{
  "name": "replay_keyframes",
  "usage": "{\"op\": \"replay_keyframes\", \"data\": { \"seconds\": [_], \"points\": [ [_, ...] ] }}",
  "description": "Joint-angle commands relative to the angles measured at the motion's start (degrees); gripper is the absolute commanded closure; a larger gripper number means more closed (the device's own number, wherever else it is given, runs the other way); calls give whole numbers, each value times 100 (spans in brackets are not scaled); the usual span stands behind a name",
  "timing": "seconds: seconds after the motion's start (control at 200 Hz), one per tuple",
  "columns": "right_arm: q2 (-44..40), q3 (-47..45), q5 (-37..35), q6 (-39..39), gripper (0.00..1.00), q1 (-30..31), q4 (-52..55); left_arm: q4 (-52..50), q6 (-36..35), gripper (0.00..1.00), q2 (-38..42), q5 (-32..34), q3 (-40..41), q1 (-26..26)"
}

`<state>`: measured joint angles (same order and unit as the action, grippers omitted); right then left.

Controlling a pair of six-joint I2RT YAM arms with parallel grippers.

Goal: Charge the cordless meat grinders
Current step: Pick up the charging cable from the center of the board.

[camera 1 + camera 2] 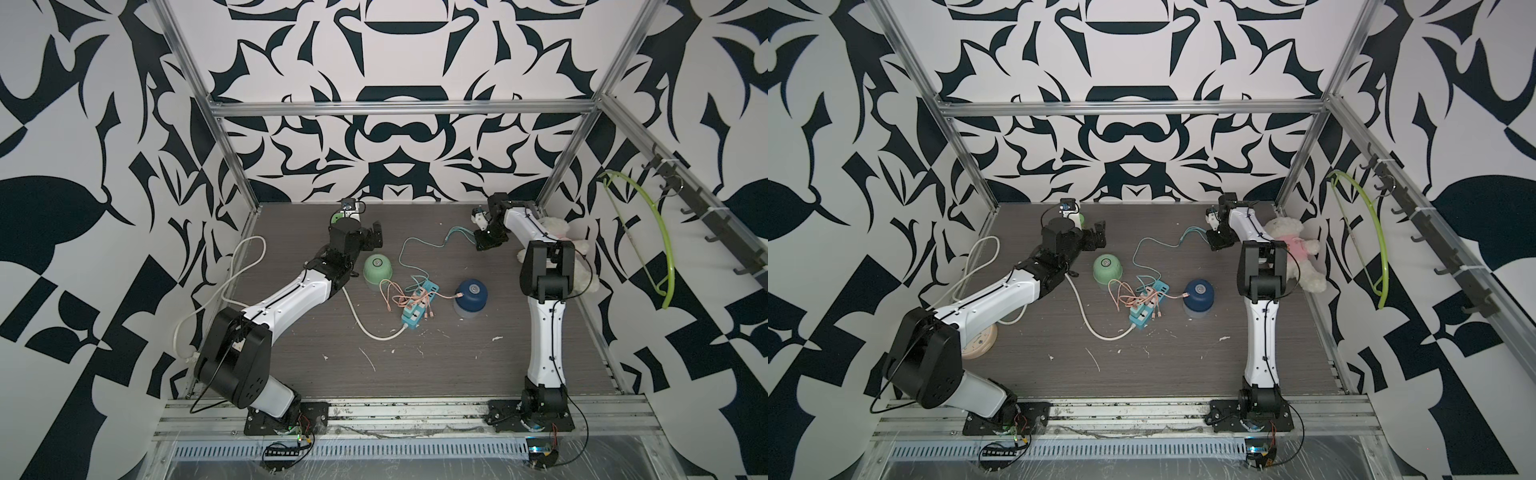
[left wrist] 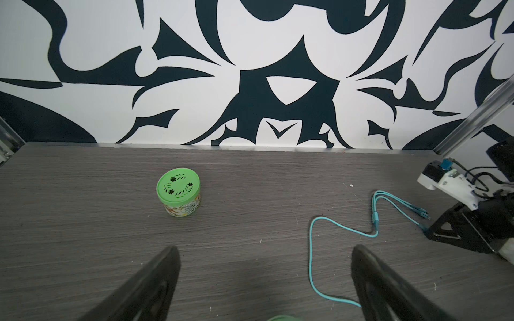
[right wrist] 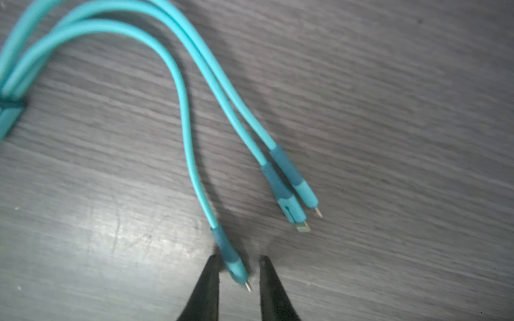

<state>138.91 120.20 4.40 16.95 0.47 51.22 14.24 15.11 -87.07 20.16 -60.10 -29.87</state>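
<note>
Right wrist view gives the closest look: the right jaws stand low over the table (image 3: pixel 389 139), with one black fingertip (image 3: pixel 210 280) on each side of a teal plug (image 3: pixel 236 268). This plug ends one of the three branches of the teal cable (image 3: pixel 185 91). The jaws are narrowed but not clenched. One tip seems to touch the plug, and a slim gap shows between the plug and the other tip. The two other plugs lie just beside it, free on the table. In both top views the mint green grinder (image 1: pixel 377 270) (image 1: pixel 1108 268) stands upright near the middle of the table, just beside the left arm (image 1: pixel 291 291). The dark blue grinder (image 1: pixel 471 293) (image 1: pixel 1198 293) stands upright between the teal charging hub (image 1: pixel 417 305) and the right arm (image 1: pixel 544 332). An orange cable (image 1: pixel 444 296) runs from the hub to the side of the dark blue grinder. The left jaws are released. In the left wrist view they are spread wide with only bare table between them, and a small green jar (image 2: pixel 178 194) stands farther off, near the back wall.
</note>
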Motion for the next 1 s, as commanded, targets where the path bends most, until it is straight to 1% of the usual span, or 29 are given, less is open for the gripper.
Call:
{"op": "replay_keyframes", "data": {
  "seconds": [0.0, 0.11, 0.275, 0.3, 0.38, 0.475, 0.59, 0.665, 0.7, 0.75, 0.795, 0.875, 0.94, 0.995],
  "points": [
    [60, 201, 24, 143, 81, 28, 330, -10, -103, 1, -91, -57, -202, 25],
    [139, 194, 17, 159, 85, 27, 363, -22, -219, 1, -126, -138, -278, 32],
    [180, 300, 40, 236, 99, 45, 575, -27, -641, 0, -211, -572, -479, 36],
    [180, 330, 66, 251, 100, 54, 597, -27, -735, 1, -235, -728, -512, 50],
    [180, 452, 264, 234, 100, 58, 668, -74, -1136, 0, -329, -1227, -678, 52],
    [86, 739, 832, -97, 100, 92, 726, -188, -1702, 0, -519, -1965, -943, 65],
    [-320, 699, 1755, -1263, 100, 142, 430, -351, -2171, 2, -837, -2762, -1352, 53],
    [-706, 332, 2332, -2096, 100, 203, 106, -343, -2452, 3, -1053, -3173, -1538, 23],
    [-894, 112, 2468, -2474, 100, 228, -74, -362, -2651, 3, -1151, -3309, -1621, -6],
    [-1129, -96, 2737, -2935, 100, 242, -214, -393, -2996, 3, -1284, -3458, -1731, -60],
    [-1270, -167, 2847, -3541, 100, 235, -211, -470, -3345, 4, -1393, -3639, -1837, -96],
    [-1357, -58, 3199, -4706, 100, 236, 14, -607, -3969, 5, -1614, -3968, -2053, -154],
    [-1407, -13, 3683, -5462, 100, 271, 91, -697, -4553, 6, -1805, -4196, -2228, -226],
    [-1501, -26, 3941, -5975, 100, 326, -31, -738, -4975, 6, -1978, -4262, -2366, -302]
  ]
}}
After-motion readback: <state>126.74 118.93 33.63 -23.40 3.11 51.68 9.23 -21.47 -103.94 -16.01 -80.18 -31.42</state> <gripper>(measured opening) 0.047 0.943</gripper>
